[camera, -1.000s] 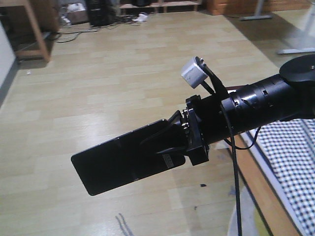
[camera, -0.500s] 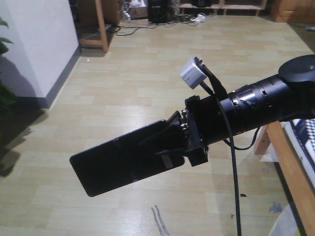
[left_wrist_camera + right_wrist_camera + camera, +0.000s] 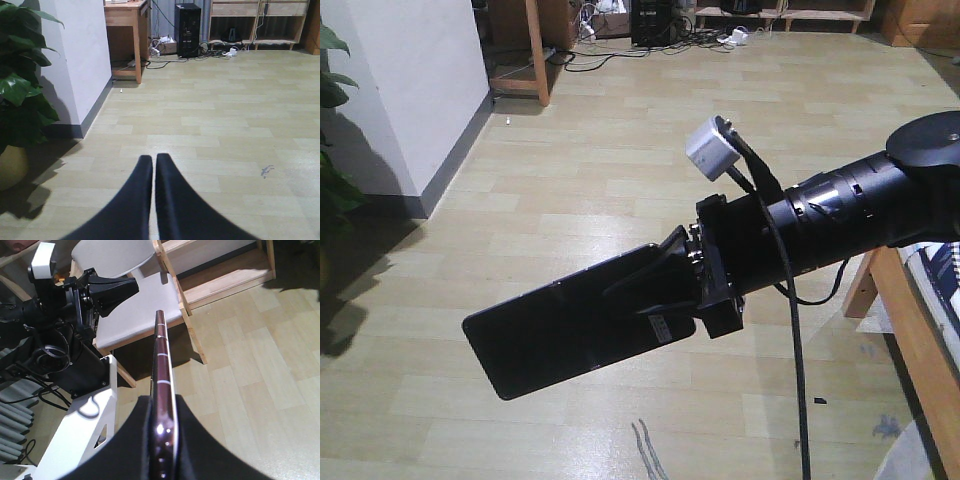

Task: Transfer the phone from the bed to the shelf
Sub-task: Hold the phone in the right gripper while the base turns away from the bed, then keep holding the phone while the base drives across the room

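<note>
The slim black phone hangs above the wooden floor, sticking out to the left of my right gripper, which is shut on its sticker end. The right wrist view shows the phone edge-on, clamped between the black fingers of that gripper. My left gripper is shut with nothing in it, high over the floor. The bed shows only as a wooden frame edge and a strip of bedding at the far right. A light-wood shelf with open compartments stands against the far wall.
A white wall corner and a potted plant stand to the left. A wooden desk, a black computer tower and floor cables lie beyond. A grey chair stands beside my white base.
The whole view has swung left: the bed slid toward the right edge, and the white wall and plant came in at left. The phone stays held the same way.
</note>
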